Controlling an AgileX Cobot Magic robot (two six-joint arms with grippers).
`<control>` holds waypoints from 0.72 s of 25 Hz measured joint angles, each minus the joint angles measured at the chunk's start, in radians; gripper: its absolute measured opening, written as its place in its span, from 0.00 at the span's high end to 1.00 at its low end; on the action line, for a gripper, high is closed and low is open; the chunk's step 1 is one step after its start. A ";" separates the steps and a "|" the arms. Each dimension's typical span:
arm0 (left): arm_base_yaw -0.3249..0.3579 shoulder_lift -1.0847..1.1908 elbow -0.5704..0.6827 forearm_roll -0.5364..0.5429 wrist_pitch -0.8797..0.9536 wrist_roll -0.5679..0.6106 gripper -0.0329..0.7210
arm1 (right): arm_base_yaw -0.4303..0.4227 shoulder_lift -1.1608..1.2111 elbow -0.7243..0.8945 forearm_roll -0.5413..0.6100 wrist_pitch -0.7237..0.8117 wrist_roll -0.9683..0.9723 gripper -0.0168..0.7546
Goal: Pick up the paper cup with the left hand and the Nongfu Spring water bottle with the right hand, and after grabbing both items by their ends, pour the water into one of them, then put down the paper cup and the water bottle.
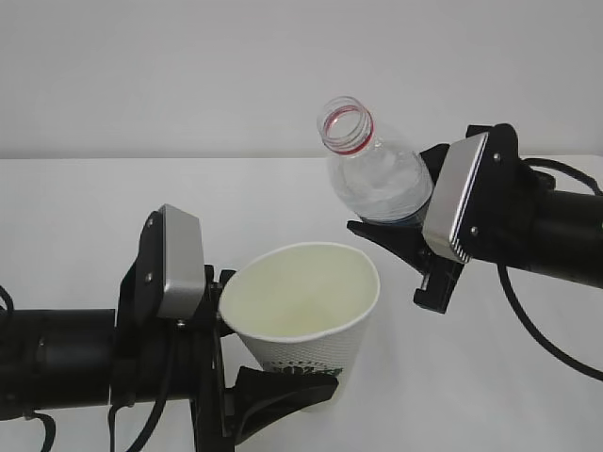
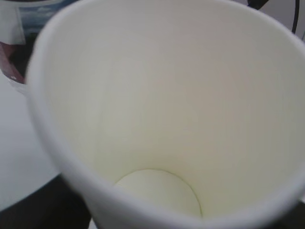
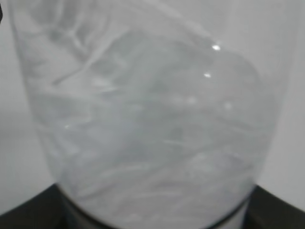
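— Two grips for you to check. Your left hand, at the lower left of the exterior view, has its black jaws clamped on the lower part of the paper cup.
— How does the cup sit?
— You see it tilted, with its open mouth turned up and toward the camera. Your left wrist view looks straight down into its cream inside, and no liquid shows there.
— And the other side?
— Your right hand, at the upper right, has its jaws closed around the body of the Nongfu Spring water bottle.
— Where is the bottle?
— You hold it above and to the right of the cup, apart from it, capless red-ringed neck leaning to the upper left. Your right wrist view shows only blurred clear plastic.
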 joint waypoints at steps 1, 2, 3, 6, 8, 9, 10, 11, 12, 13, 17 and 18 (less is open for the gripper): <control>0.000 0.000 0.000 0.000 0.000 0.000 0.23 | 0.000 0.000 0.000 0.000 0.000 -0.015 0.40; 0.000 0.000 0.000 0.004 0.000 0.000 0.23 | 0.000 0.000 0.000 0.000 0.000 -0.030 0.40; 0.000 0.000 0.000 0.010 0.000 0.000 0.23 | 0.000 0.000 0.000 0.002 0.000 -0.047 0.40; 0.000 0.000 0.000 0.023 0.015 0.000 0.23 | 0.000 0.000 0.000 0.021 0.000 -0.099 0.40; 0.000 0.000 0.000 0.025 0.024 0.000 0.23 | 0.000 0.000 0.000 0.044 0.000 -0.126 0.40; 0.000 0.000 0.000 0.027 0.030 0.000 0.23 | 0.000 0.000 0.000 0.051 0.000 -0.140 0.40; 0.000 0.000 0.000 0.027 0.032 0.000 0.23 | 0.000 0.000 0.000 0.053 0.000 -0.153 0.40; 0.000 0.000 0.000 0.027 0.033 0.000 0.24 | 0.000 0.000 0.000 0.056 0.000 -0.167 0.40; 0.000 0.000 0.000 0.027 0.034 0.000 0.24 | 0.000 0.000 0.000 0.059 0.000 -0.182 0.40; 0.000 0.000 0.000 0.027 0.035 0.000 0.24 | 0.000 0.000 0.000 0.063 0.000 -0.201 0.40; 0.000 0.000 0.000 0.001 0.035 0.000 0.24 | 0.000 0.000 0.000 0.097 0.000 -0.260 0.40; 0.000 0.000 0.000 -0.006 0.035 0.000 0.24 | 0.000 0.000 0.000 0.103 0.000 -0.270 0.40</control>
